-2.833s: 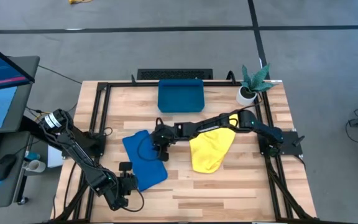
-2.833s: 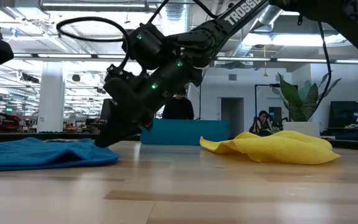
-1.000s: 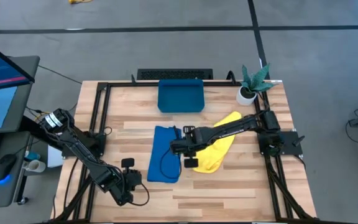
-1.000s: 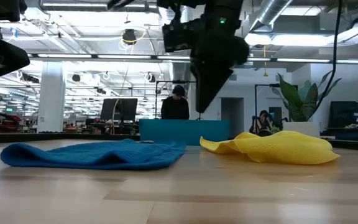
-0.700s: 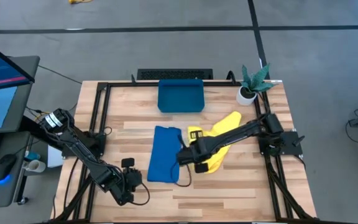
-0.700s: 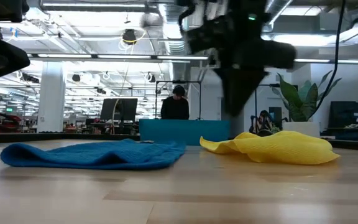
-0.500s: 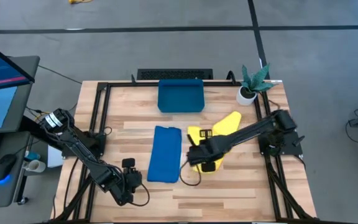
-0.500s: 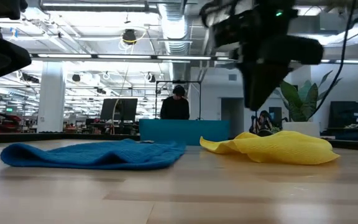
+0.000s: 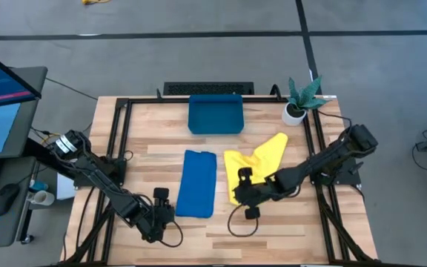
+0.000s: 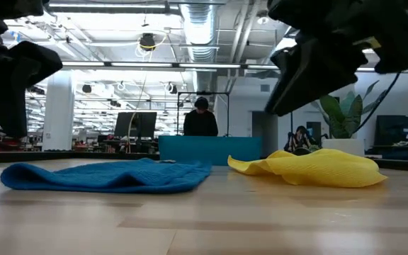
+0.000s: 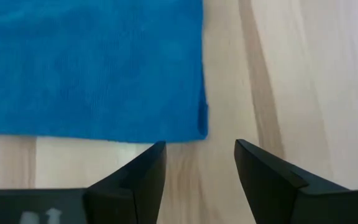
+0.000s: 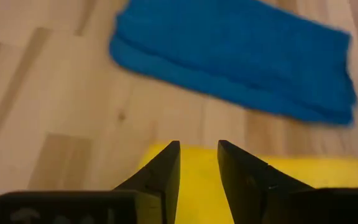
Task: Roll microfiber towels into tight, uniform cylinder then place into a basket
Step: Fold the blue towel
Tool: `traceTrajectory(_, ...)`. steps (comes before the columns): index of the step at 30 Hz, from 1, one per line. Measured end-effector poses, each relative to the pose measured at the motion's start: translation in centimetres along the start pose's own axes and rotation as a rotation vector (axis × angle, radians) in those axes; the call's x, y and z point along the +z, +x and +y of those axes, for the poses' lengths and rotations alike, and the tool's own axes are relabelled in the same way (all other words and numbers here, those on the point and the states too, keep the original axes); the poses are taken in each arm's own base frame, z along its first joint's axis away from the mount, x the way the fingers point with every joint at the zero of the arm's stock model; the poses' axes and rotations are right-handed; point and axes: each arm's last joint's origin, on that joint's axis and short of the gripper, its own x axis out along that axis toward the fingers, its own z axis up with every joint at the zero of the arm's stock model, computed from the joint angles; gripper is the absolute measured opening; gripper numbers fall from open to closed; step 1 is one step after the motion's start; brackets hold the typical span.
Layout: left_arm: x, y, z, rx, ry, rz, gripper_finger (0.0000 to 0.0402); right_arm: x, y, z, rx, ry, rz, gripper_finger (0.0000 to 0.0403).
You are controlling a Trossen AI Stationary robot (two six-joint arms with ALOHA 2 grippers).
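Note:
The blue towel [image 9: 197, 184] lies folded into a narrow strip in the middle of the table, its long sides running near to far. The yellow towel [image 9: 256, 169] lies rumpled just to its right. The basket [image 9: 215, 114] stands at the far edge. My left gripper [image 11: 197, 155] hovers open off the blue towel's near left corner [image 11: 194, 127], nothing between its fingers. My right gripper [image 12: 197, 152] hangs open above the yellow towel's near edge [image 12: 197, 180], clear of it in the low view [image 10: 310, 71].
A small white pot with a green plant [image 9: 296, 107] stands at the far right corner. Black frame rails [image 9: 121, 141] run along the table's sides. Bare wood lies near the front edge [image 9: 273, 237]. A person [image 10: 201, 120] stands in the room behind the basket.
My right gripper has swung from the blue towel's right side toward the table's right and near edge, rising a little, and now hangs over the yellow towel. The blue towel has shifted to the right; the yellow towel has lain still.

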Motion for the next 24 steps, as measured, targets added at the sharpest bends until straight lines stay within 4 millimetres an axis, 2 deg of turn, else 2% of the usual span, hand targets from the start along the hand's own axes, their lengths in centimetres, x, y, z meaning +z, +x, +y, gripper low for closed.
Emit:
traceTrajectory(6,0.2,0.8,-0.3,-0.010,0.045,-0.013,0.0185,0.4,3.1,1.9,0.012,-0.144,-0.112,0.0131)
traceTrajectory(13,-0.2,3.1,-0.7,0.007,0.111,0.028,0.0185,1.8,5.2,2.9,0.007,-0.267,-0.146,0.0131)
traceTrajectory(24,0.4,4.3,0.3,0.022,0.080,0.052,0.0180,2.5,7.6,2.3,0.157,-0.270,-0.142,0.0131)
